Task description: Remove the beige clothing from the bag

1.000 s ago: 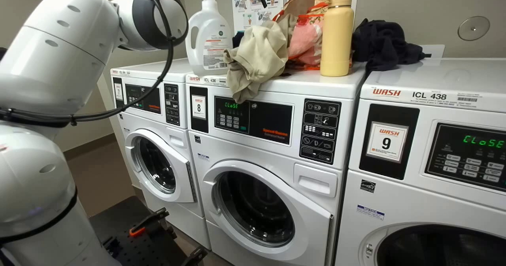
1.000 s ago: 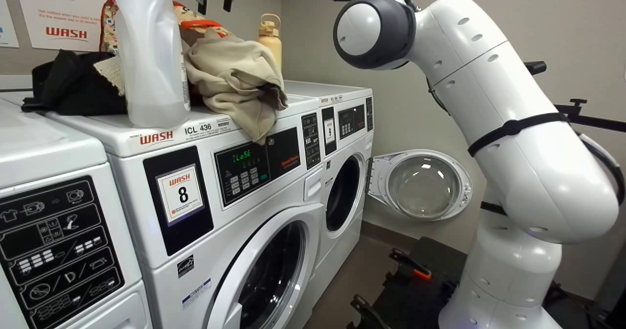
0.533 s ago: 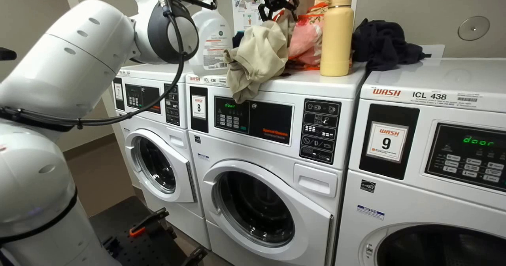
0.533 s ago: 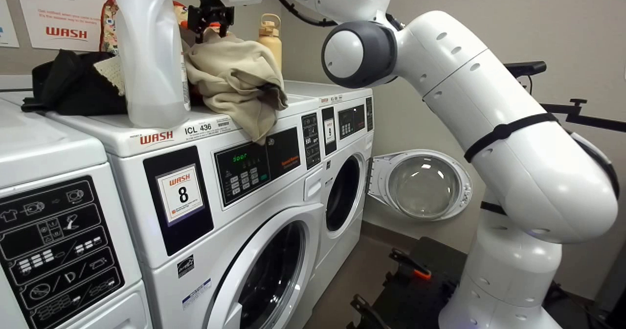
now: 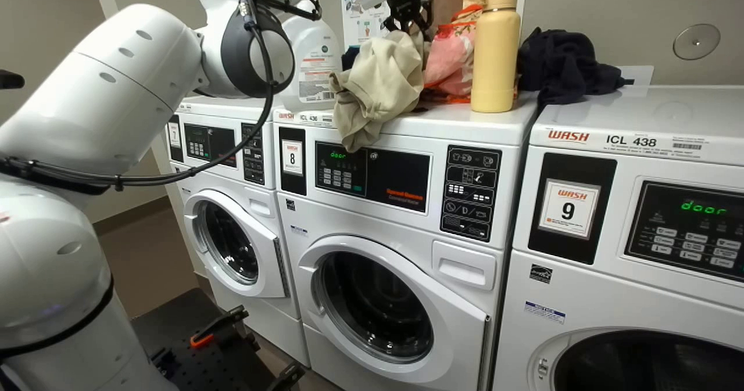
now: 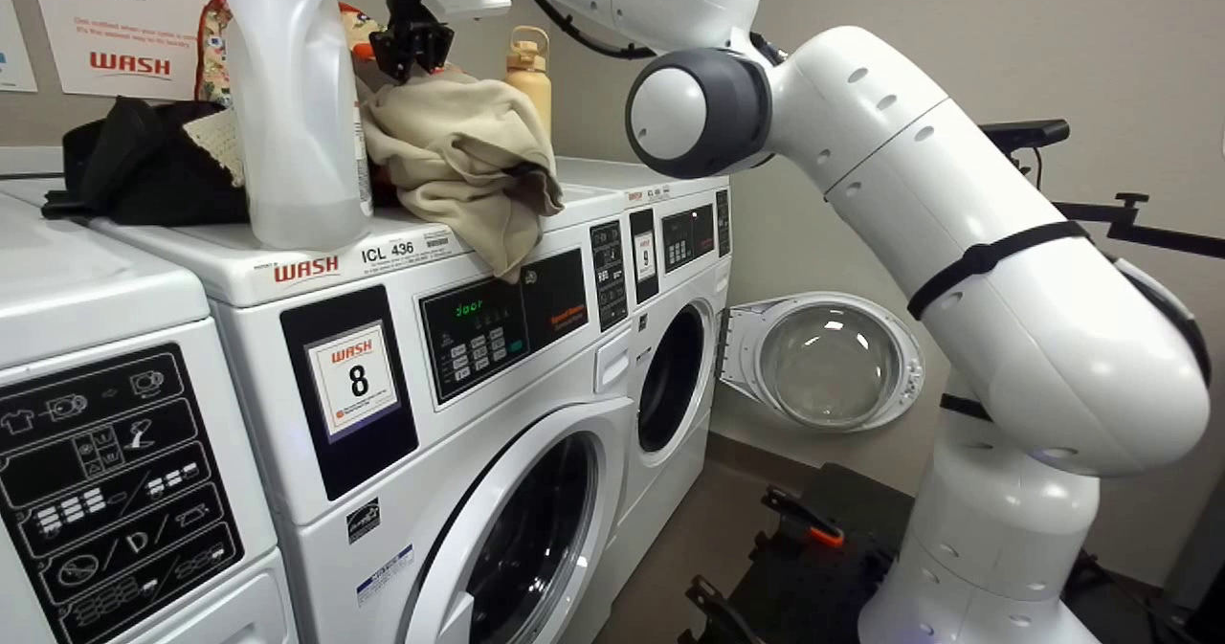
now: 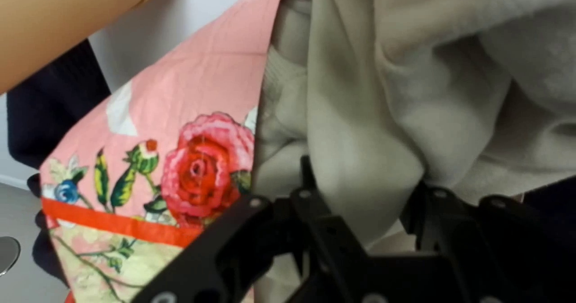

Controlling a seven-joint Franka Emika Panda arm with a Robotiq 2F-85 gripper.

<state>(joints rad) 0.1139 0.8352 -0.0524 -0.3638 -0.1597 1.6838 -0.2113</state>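
The beige clothing [image 5: 378, 83] spills out of the flowered pink bag [image 5: 450, 57] and drapes over the front edge of the washer's top; an exterior view shows the same beige clothing [image 6: 459, 146] behind the detergent jug. My gripper [image 6: 414, 70] points down at the top of the pile. In the wrist view the gripper [image 7: 362, 181] has its fingers part-way apart, one on each side of an upright beige fold that fills the gap. Cloth hides parts of the fingertips, so how firmly they press cannot be seen. Beside them lies the bag's pink side [image 7: 202, 82] with red trim.
A yellow bottle [image 5: 494, 60] stands right by the bag. The white detergent jug [image 6: 301, 108] stands near the front edge of the washer top. Dark clothing [image 5: 564, 60] lies behind. A washer door [image 6: 828, 362] hangs open near the arm.
My arm has come down from above the pile onto the beige clothing. The jaws have drawn closer together around a fold. The clothing and bag show little movement.
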